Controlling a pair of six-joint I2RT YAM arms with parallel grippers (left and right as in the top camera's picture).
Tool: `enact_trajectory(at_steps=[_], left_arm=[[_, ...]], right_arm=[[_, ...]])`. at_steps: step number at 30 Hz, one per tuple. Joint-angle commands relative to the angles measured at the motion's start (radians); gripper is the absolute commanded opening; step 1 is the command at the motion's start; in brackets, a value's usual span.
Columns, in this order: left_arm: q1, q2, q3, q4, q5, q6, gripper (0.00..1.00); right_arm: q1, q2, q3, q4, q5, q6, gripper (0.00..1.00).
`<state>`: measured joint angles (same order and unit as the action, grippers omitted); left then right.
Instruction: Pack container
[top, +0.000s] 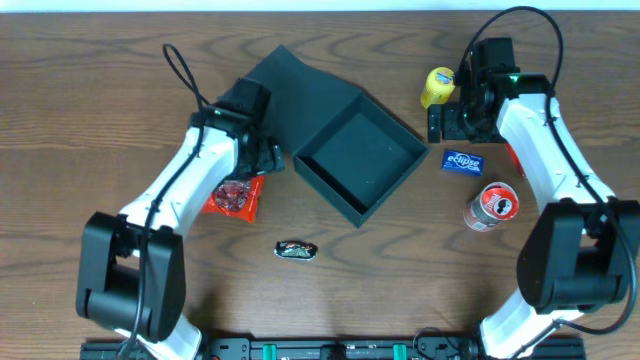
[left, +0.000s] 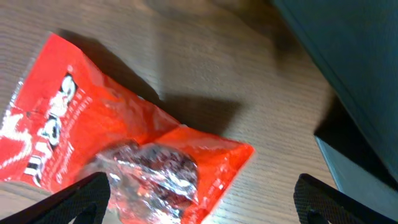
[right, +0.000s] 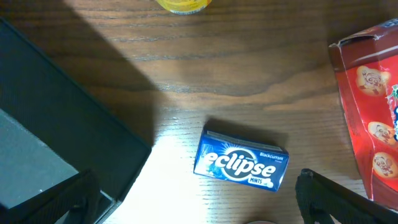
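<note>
Wooden table (top: 80, 120): container (top: 360, 160) amid red packet (top: 235, 197), mint tin (top: 462, 161), can (top: 492, 205); left claw (left: 202, 199), right claw (right: 199, 199) released.

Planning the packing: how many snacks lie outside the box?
6: red packet left of the container, dark wrapper front centre, yellow item, mints, can and red carton on the right. Others may be hidden.

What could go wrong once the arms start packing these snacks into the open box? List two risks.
1. The red snack bag under the open left gripper looks crinkly and slick, so a pinch may slip off.
2. The Eclipse mints box lies flat close to the container wall; the open right gripper could bump that wall while closing.
</note>
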<state>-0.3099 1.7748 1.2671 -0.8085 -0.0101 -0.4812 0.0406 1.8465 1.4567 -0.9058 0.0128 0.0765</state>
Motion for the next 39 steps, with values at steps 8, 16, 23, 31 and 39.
enact_trajectory(at_steps=[8,16,23,31,39], left_arm=[[0.004,0.107,0.020,0.011,-0.026,0.037,0.96],[0.004,0.116,0.020,0.045,-0.043,0.036,0.95],[0.004,0.116,0.021,0.075,-0.045,0.031,0.95],[0.004,0.115,0.053,0.006,-0.047,0.040,0.95],[0.003,0.116,0.204,-0.085,-0.113,0.127,0.95]], right_arm=[[-0.007,0.059,0.017,0.049,0.022,0.012,0.99],[-0.008,0.085,0.017,0.088,0.043,0.013,0.99],[-0.006,0.085,0.017,0.077,0.039,0.013,0.99],[-0.006,0.085,0.017,0.027,-0.036,0.013,0.99],[-0.003,0.085,0.017,0.026,-0.040,0.013,0.99]])
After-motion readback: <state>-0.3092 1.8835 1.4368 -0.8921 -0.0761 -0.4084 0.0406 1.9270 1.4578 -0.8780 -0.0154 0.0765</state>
